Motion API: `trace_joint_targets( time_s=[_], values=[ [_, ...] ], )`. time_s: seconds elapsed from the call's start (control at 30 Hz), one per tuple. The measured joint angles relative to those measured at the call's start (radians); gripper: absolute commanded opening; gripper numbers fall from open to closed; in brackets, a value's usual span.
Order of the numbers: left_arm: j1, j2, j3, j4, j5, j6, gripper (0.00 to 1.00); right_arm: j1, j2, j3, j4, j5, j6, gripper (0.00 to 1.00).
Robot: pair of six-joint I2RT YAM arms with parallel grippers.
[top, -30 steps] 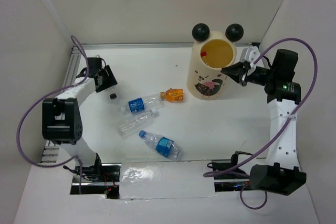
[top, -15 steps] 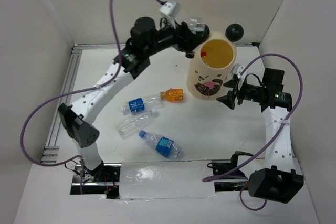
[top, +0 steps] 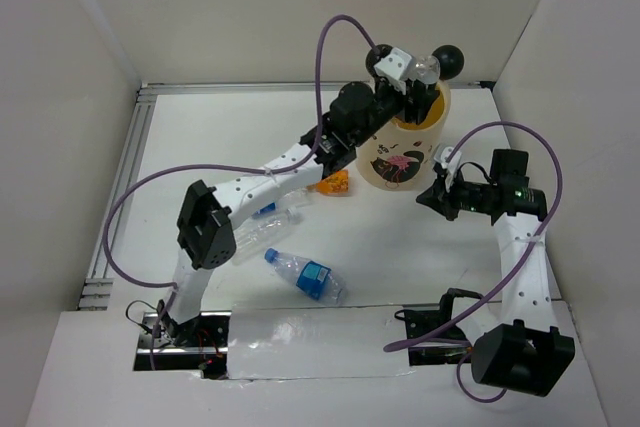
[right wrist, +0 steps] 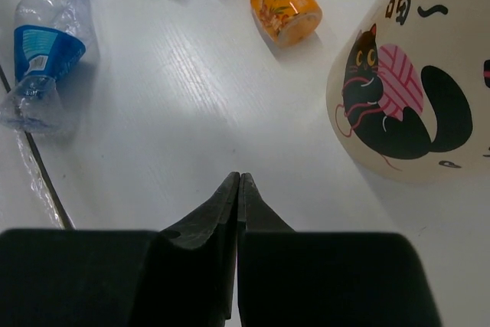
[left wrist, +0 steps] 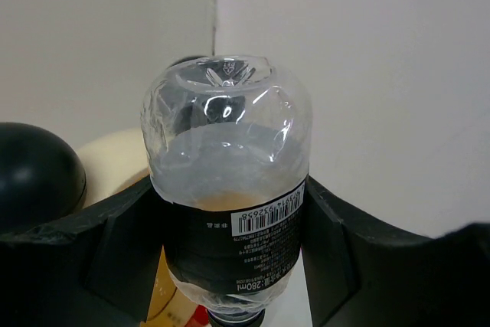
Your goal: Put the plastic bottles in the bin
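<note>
My left gripper point(top: 418, 85) is shut on a clear bottle with a black label point(left wrist: 230, 189), held cap down over the mouth of the cream bin point(top: 400, 159). The bin's rim point(left wrist: 115, 151) and one black ball ear point(left wrist: 34, 174) lie just below and to the left of the bottle. My right gripper point(top: 430, 197) is shut and empty, low beside the bin's right side point(right wrist: 413, 89). An orange-filled bottle point(right wrist: 283, 1), a blue-label bottle point(top: 310, 277) and a clear crushed bottle point(top: 250, 235) lie on the table.
The left arm reaches across the table and hides part of another blue-label bottle point(top: 268, 209) and of the orange bottle point(top: 338, 185). White walls close in the table at the back and on both sides. A foil strip point(top: 300, 342) lies along the near edge.
My left arm has swung from the far left across the table, carrying the black-label bottle to above the bin. My right gripper has drawn away from the bin's rim, dropped lower and shut.
</note>
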Motion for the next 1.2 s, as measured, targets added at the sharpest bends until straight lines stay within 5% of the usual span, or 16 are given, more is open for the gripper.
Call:
trace_joint_targets(
  time_s=[0.1, 0.23, 0.37, 0.47, 0.73, 0.87, 0.93, 0.97, 1.07, 1.2],
  values=[
    [-0.024, 0.051, 0.026, 0.082, -0.093, 0.057, 0.50, 0.000, -0.001, -0.014, -0.001, 0.003, -0.006, 0.12],
    [-0.037, 0.126, 0.062, 0.140, -0.169, 0.128, 0.73, 0.000, -0.001, -0.030, -0.006, 0.014, -0.006, 0.52],
    [-0.036, 0.187, 0.099, 0.138, -0.205, 0.161, 0.89, 0.000, -0.002, -0.034, -0.008, 0.018, -0.009, 0.78],
    [-0.035, 0.211, 0.126, 0.131, -0.210, 0.177, 1.00, 0.000, -0.002, -0.040, -0.025, 0.016, -0.044, 0.87],
    [-0.044, 0.184, 0.172, 0.133, -0.204, 0.199, 1.00, 0.005, -0.002, -0.077, -0.106, -0.020, -0.268, 0.88],
    [-0.080, 0.067, 0.089, 0.127, -0.192, 0.212, 1.00, 0.037, 0.011, -0.111, -0.143, -0.057, -0.430, 0.68],
    [-0.116, -0.063, -0.040, 0.122, -0.196, 0.220, 1.00, 0.084, 0.029, -0.125, -0.141, -0.070, -0.477, 0.36],
    [-0.131, -0.138, -0.110, 0.106, -0.205, 0.224, 1.00, 0.117, 0.041, -0.131, -0.137, -0.078, -0.485, 0.32],
    [-0.179, -0.406, -0.357, 0.068, -0.264, 0.214, 1.00, 0.262, 0.059, -0.166, -0.069, -0.078, -0.412, 0.43],
    [-0.164, -0.782, -0.669, -0.060, -0.422, 0.142, 1.00, 0.618, 0.063, -0.242, 0.203, 0.086, -0.060, 0.68]
  ],
)
